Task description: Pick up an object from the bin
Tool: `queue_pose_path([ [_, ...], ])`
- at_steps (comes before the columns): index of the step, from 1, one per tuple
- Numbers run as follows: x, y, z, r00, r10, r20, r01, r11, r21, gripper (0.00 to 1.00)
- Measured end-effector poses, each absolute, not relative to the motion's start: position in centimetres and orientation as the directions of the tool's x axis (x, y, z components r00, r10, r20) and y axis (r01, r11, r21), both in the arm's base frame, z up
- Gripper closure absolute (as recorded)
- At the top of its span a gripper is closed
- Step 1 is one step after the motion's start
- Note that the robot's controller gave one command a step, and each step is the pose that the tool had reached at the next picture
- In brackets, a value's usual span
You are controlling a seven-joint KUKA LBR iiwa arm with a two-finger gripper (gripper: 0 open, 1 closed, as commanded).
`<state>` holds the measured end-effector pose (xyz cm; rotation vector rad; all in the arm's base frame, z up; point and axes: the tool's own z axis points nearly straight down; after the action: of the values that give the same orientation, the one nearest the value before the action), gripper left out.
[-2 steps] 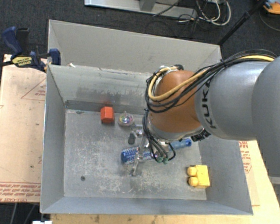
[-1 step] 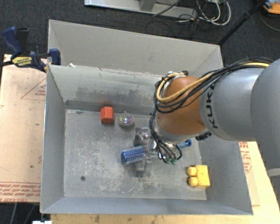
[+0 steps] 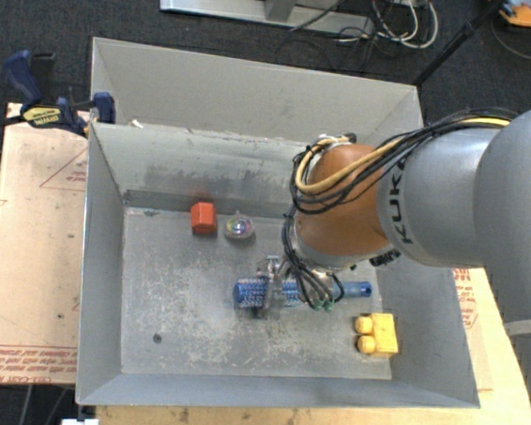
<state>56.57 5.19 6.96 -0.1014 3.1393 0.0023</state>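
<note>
Camera view, from above: the grey arm (image 3: 475, 191) of a KUKA robot reaches into the bin (image 3: 100, 265) from 3 o'clock. Its orange cover (image 3: 341, 210) and a loop of yellow and black cables (image 3: 312, 169) hang over the middle of the floor. Below the cover the gripper (image 3: 273, 279) is low over the scuffed floor, close to the bin's centre. It stands right at a blue bristly piece (image 3: 250, 294), which lies at the gripper's 7 o'clock. Whether the two touch cannot be told. Whether the claw is wide, narrow or closed on that piece cannot be told either, as wrist and wiring cover it. A blue stick (image 3: 360, 289) pokes out from under the wrist at the gripper's 3 o'clock; whether it is one with the bristly piece is unclear.

Three more things lie singly on the floor, none touching another. An orange cube (image 3: 203, 217) sits at 10 o'clock from the bin's centre, near the back wall. Just beside it, at its 3 o'clock, is a small silvery round thing (image 3: 238, 229) with a purple glint, near the gripper's 11 o'clock. A yellow block (image 3: 377, 334) with two rounded knobs on its left end lies flat at 4 o'clock, near the right wall and apart from the gripper.
</note>
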Motion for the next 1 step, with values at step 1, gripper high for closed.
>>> queue_pose_path([
  [1,57.6,6.13,19.76,-0.99,-0.142,-0.01,-0.142,0.99,0.001,1.0],
])
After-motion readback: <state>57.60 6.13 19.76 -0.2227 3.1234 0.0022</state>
